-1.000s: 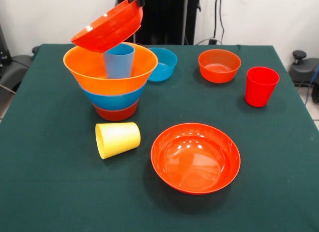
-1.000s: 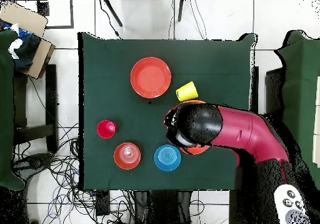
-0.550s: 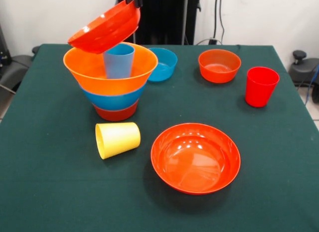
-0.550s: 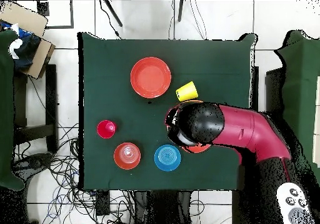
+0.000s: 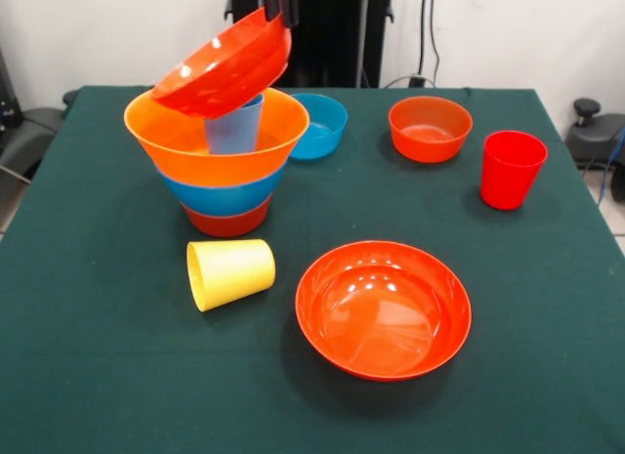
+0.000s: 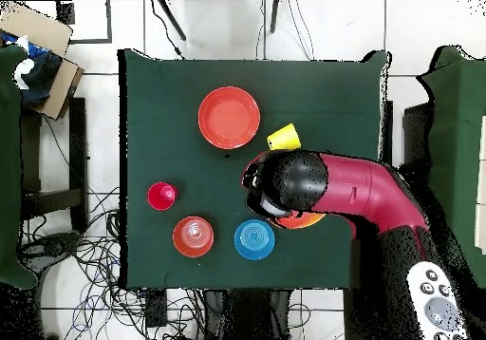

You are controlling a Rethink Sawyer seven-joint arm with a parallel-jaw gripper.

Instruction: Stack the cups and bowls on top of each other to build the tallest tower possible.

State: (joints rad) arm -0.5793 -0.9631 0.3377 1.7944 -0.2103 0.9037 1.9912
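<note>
Above the tower [image 5: 223, 171], gripper [image 5: 276, 5] pinches tilted red-orange bowl [image 5: 225, 65] by its rim; light, stiff, slippery plastic.

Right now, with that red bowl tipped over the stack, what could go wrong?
The gripper holds the wide red-orange bowl by its rim, steeply tilted above the light blue cup. Released like this, it could slide off the cup instead of seating. Its lower edge might also catch the big orange bowl and shove the tower sideways.

Tilted red-orange bowl [image 5: 223, 66] over nested tower [image 5: 223, 166]
</note>
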